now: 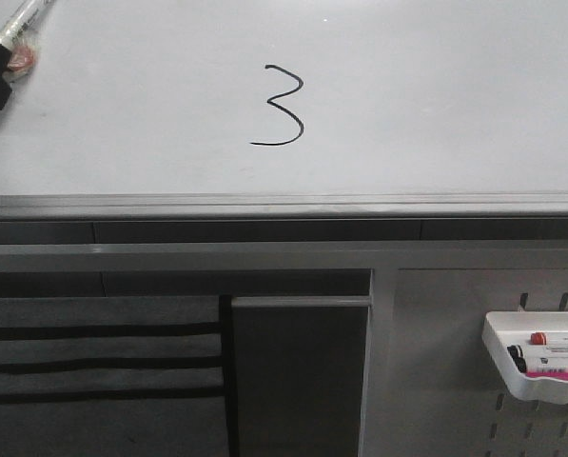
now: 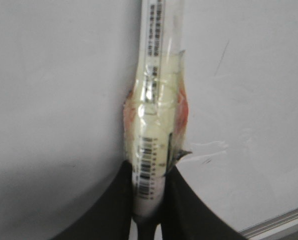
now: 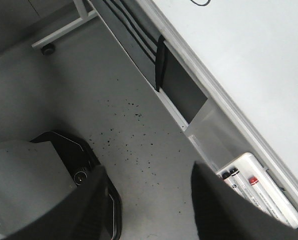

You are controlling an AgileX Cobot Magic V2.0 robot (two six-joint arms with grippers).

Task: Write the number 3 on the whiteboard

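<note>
Number 3 (image 1: 281, 107) drawn in black near the middle of the whiteboard (image 1: 436, 105), above its grey rail. Left gripper (image 2: 149, 207) off at the board's upper left, clamped on a tape-wrapped marker (image 2: 154, 125). Right gripper (image 3: 149, 200) spread wide, holding nothing, over the grey floor (image 3: 134, 125) near the marker tray (image 3: 261, 192).

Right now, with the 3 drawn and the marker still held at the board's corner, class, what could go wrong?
The 3 may be wet; a sweep of the left fingers or marker across the whiteboard could smear it. The marker, taped and pinched low, could slip or add a stray line.
</note>
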